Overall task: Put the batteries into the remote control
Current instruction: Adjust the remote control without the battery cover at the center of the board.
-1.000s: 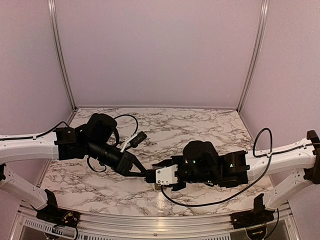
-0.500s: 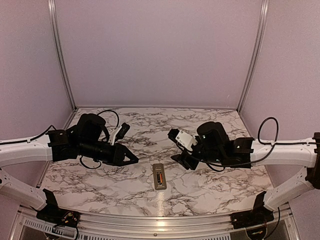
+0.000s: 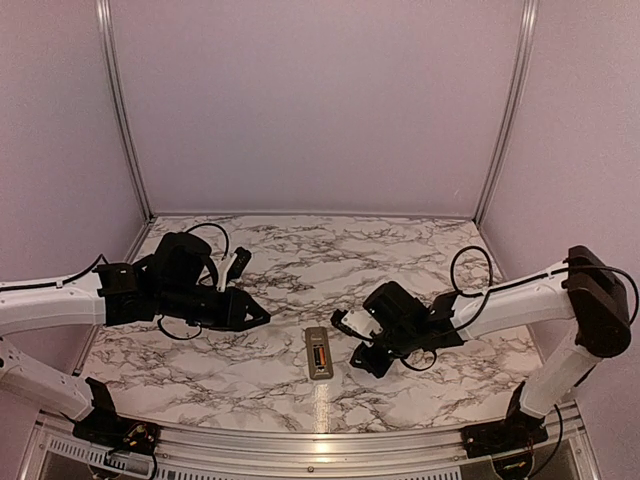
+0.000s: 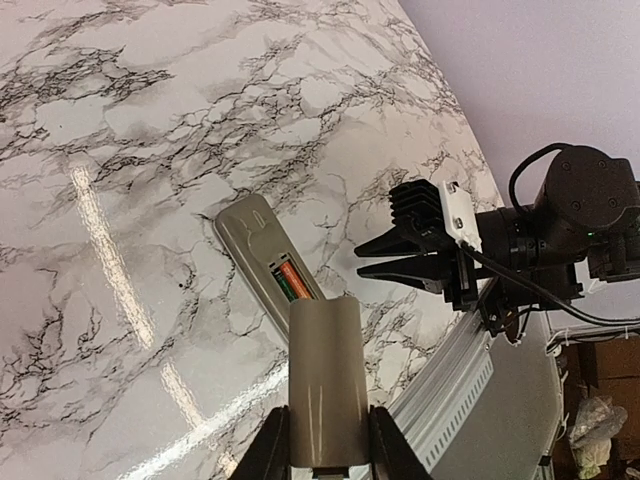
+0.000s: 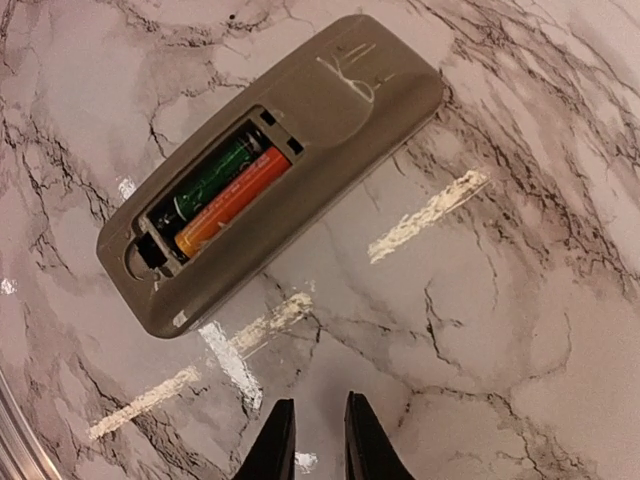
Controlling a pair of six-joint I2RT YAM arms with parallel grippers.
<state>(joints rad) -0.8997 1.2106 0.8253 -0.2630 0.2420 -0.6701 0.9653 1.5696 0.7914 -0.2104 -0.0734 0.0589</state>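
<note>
Remote control (image 3: pixel 319 353) lies flat on the table (image 3: pixel 420 250), back side up. It's a slim grey-beige rectangle with rounded corners. In my top view it sits near-middle of the table, long axis running roughly near-to-far. Battery recess is uncovered, at the remote's nearer end. From my right wrist view the remote control (image 5: pixel 345 95) lies diagonally, with pale scratchy marks on its closed end. Both batteries are seated in the recess, side by side, lengthwise along the remote: dark green battery (image 5: pixel 212 177) toward the upper edge, orange-red battery (image 5: pixel 235 203) just beside it on the lower side. My left wrist view also shows them in place.
</note>
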